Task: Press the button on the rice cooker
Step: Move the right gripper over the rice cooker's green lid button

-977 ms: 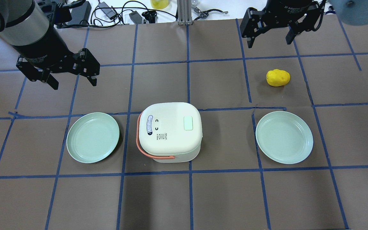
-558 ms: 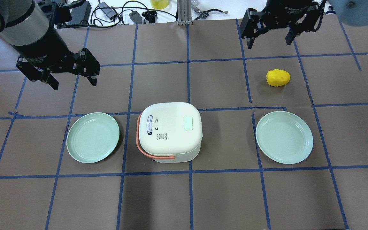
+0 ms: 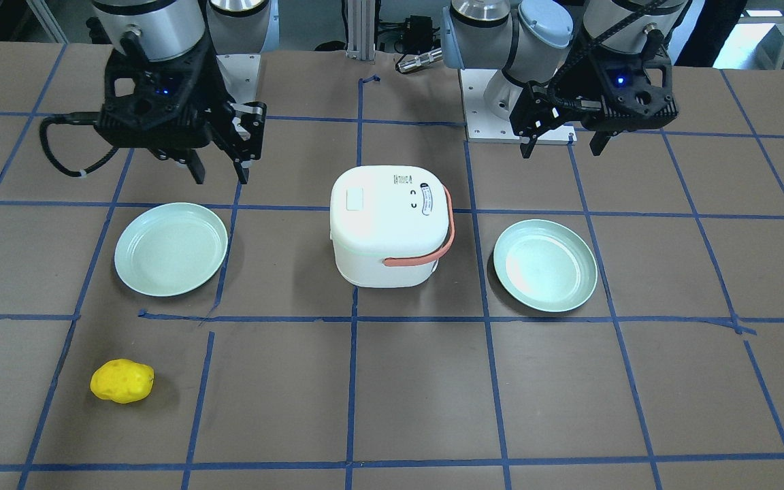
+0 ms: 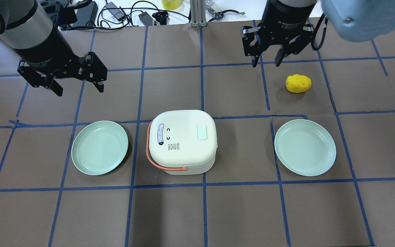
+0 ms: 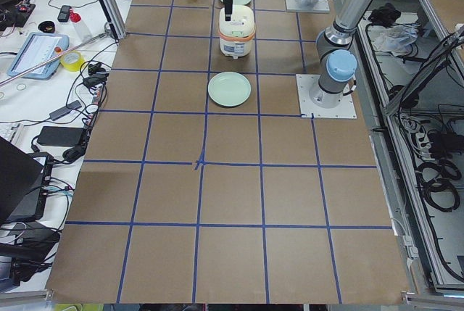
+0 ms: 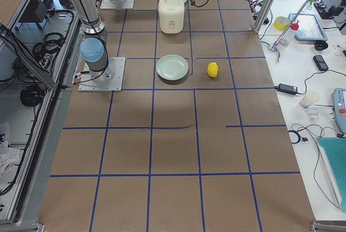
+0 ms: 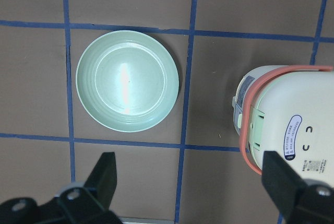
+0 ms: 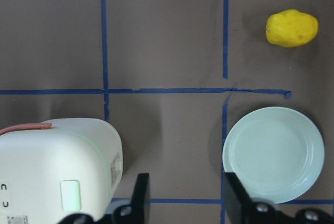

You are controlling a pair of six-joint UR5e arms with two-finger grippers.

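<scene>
Rice cooker [image 4: 182, 141] sits dead centre of the overhead view on the brown surface [image 4: 238, 212], with its pale green button [image 4: 202, 132] on the right half of its top, long side running top to bottom of the frame. Right end effector [image 4: 266, 62] hovers at upper right, jaws parted and gripping nothing. The button lies down and to the left of it. Left end effector [image 4: 80, 91] hangs at upper left, wide open, empty too, and farther off. Right arm looks the better bet for the press.
</scene>
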